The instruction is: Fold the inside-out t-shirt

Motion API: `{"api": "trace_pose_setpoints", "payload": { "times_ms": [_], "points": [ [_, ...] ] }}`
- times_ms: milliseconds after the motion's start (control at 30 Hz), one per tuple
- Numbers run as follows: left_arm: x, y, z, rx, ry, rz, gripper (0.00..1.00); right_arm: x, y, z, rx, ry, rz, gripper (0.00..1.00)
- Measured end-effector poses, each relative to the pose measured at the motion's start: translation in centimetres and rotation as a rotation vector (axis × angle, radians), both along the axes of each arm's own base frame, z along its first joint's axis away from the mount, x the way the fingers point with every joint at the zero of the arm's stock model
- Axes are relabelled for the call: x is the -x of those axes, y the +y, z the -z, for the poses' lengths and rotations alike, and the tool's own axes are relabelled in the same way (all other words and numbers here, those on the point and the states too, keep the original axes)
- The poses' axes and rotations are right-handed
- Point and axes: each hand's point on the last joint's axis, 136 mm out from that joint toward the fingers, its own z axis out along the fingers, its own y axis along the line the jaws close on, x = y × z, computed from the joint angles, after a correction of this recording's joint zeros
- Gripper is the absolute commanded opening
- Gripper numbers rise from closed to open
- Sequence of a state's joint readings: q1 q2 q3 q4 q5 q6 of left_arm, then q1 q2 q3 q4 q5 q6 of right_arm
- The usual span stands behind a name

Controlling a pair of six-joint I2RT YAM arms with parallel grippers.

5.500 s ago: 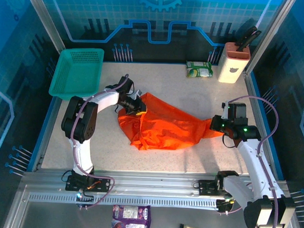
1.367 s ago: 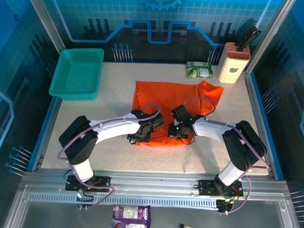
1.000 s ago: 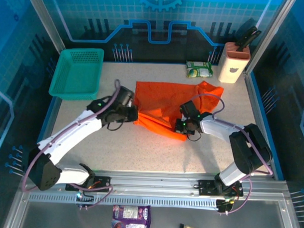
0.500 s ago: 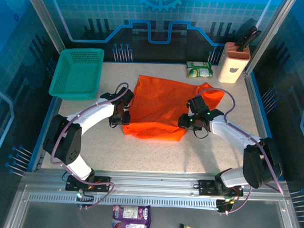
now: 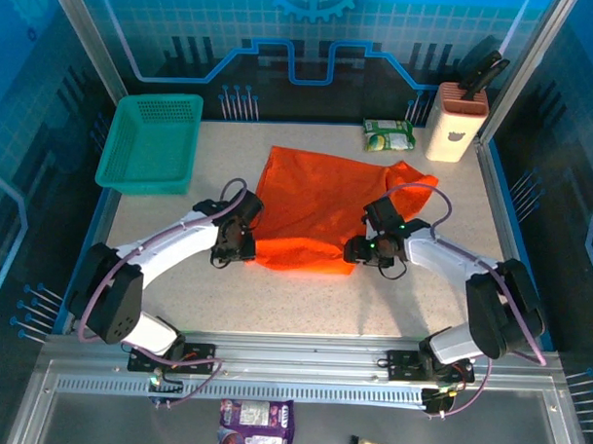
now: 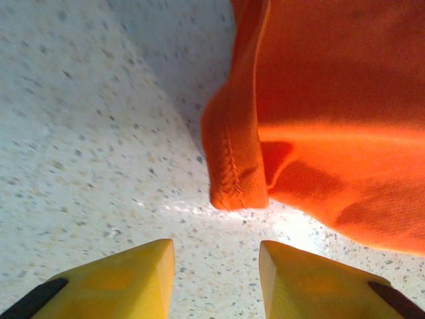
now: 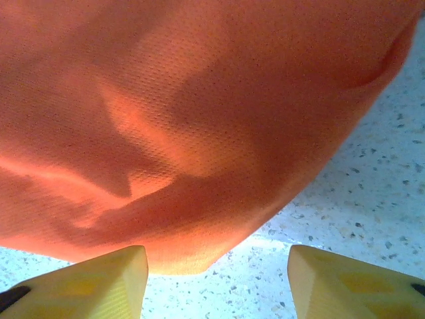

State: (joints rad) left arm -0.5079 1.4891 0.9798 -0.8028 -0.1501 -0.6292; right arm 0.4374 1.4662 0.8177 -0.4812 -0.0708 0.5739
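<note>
Well, open table [image 5: 303,300] borders the t-shirt [image 5: 312,208] on both sides.

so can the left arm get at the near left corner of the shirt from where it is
Probably yes. The left claw is open, and the near corner of the shirt lies just ahead of it, with only bare table between and nothing in the way.
</note>
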Motion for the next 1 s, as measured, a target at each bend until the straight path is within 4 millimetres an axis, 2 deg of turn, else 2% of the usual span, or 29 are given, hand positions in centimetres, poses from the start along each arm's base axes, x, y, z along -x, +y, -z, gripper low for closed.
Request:
{"api": "trace_pose_setpoints", "payload": {
  "times_ms": [100, 200, 367, 500, 600, 733, 1000],
  "points": [
    [0.1, -1.1, 0.8, 0.008, 0.008, -0.002, 0.41, 0.1, 0.0, 1.2, 0.014, 0.033, 0.000, 0.60],
    [0.0, -1.7, 1.3, 0.007, 0.010, -0.013, 0.44, 0.0, 0.0, 1.9, 0.021, 0.045, 0.001, 0.55],
    [-0.5, -1.2, 1.7, -0.018, -0.001, -0.040, 0.44, -0.4, 0.0, 2.5, 0.031, 0.044, 0.006, 0.25],
    [-0.9, -0.6, 2.5, -0.039, 0.012, -0.058, 0.43, -0.5, -0.3, 2.3, 0.048, 0.028, 0.004, 0.09],
    [-1.2, -0.1, 2.9, -0.042, 0.017, -0.076, 0.43, -0.6, -0.5, 1.1, 0.046, -0.003, 0.003, 0.04],
    [-1.9, 0.5, 2.8, -0.036, 0.006, -0.103, 0.41, -0.9, -0.4, -1.5, 0.016, -0.068, 0.001, 0.01],
    [-3.0, 2.0, 2.9, -0.023, -0.009, -0.135, 0.25, -0.6, -0.4, -5.3, -0.021, -0.140, 0.003, 0.00]
  ]
}}
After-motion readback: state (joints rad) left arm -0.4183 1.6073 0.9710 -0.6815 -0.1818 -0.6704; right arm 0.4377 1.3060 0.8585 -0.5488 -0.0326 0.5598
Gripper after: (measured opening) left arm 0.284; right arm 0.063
